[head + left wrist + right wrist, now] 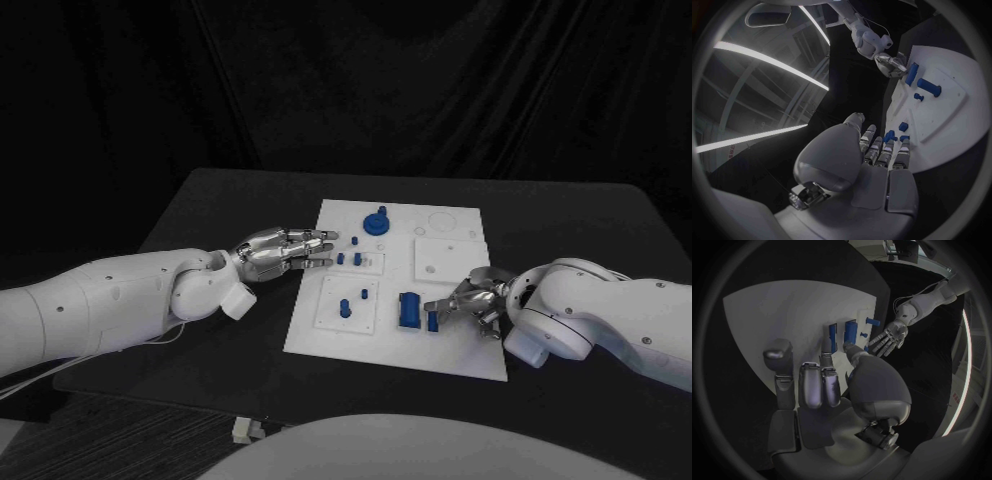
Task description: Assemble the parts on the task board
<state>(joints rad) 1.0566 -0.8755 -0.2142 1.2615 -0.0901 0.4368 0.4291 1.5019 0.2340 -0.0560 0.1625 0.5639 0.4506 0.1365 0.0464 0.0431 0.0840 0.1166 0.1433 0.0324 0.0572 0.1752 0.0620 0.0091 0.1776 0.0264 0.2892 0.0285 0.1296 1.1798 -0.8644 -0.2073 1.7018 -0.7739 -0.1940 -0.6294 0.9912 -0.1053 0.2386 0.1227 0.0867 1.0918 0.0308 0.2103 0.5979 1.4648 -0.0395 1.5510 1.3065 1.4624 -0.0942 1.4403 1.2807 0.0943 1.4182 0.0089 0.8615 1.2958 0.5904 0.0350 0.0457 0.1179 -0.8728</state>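
Observation:
The white task board [447, 350] lies mid-table. A round blue part [376, 222] stands near its far edge. Small blue parts [348, 258] [903, 126] sit just ahead of my left hand [281, 250] [879, 150], which is flat at the board's left edge, fingers straight and apart, holding nothing. A blue peg part [346, 306] stands nearer. My right hand [470, 300] [826, 385] is on the board's right side, thumb and fingertips right at two upright blue blocks [410, 310] [832, 335]. Whether it grips one is unclear.
The black table [577, 220] runs around the board on all sides. A square white plate lies on the board's right half, with round holes [444, 222] beyond it. A white cable [137, 345] hangs under my left arm.

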